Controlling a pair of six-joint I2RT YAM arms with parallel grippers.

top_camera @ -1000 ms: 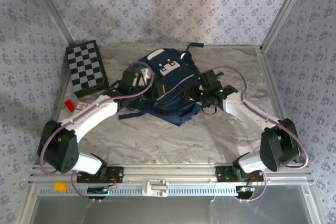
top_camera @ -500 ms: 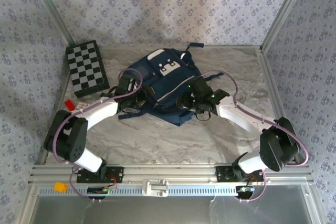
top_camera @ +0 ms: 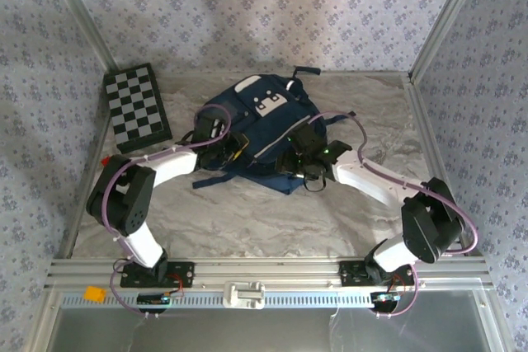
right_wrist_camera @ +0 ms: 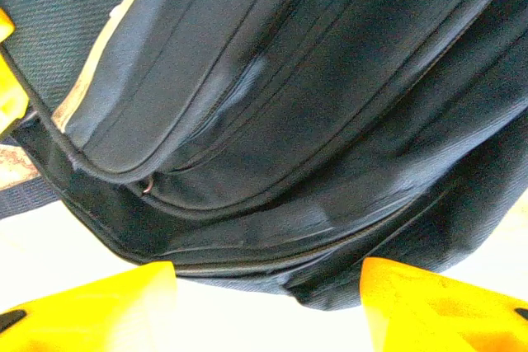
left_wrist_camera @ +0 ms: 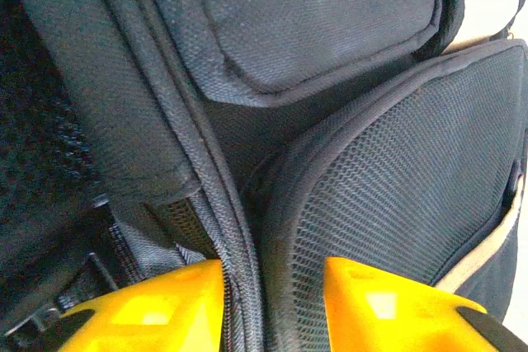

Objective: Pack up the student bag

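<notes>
The student bag [top_camera: 266, 118], navy with white trim and a white patch, lies flat mid-table. My left gripper [top_camera: 234, 147] is pressed onto its left side. In the left wrist view, the yellow fingers of my left gripper [left_wrist_camera: 274, 312] straddle a zipper seam of the bag [left_wrist_camera: 330, 47]. The left pad touches the seam and the right pad sits on the mesh panel, a little apart from it. My right gripper [top_camera: 291, 160] is at the bag's near right edge. In the right wrist view my right gripper [right_wrist_camera: 268, 309] is wide open, with the bag's dark hem [right_wrist_camera: 289, 138] between its fingers and untouched.
A checkered board [top_camera: 136, 108] lies at the back left. A small red thing [top_camera: 106, 159] lies by the left frame rail. Metal posts and rails bound the marbled table [top_camera: 247, 220]. Papered walls stand close behind and at both sides.
My left gripper came down onto the bag's left side and its jaws narrowed. My right gripper slid left and lower, to the bag's near right edge, and opened slightly.
</notes>
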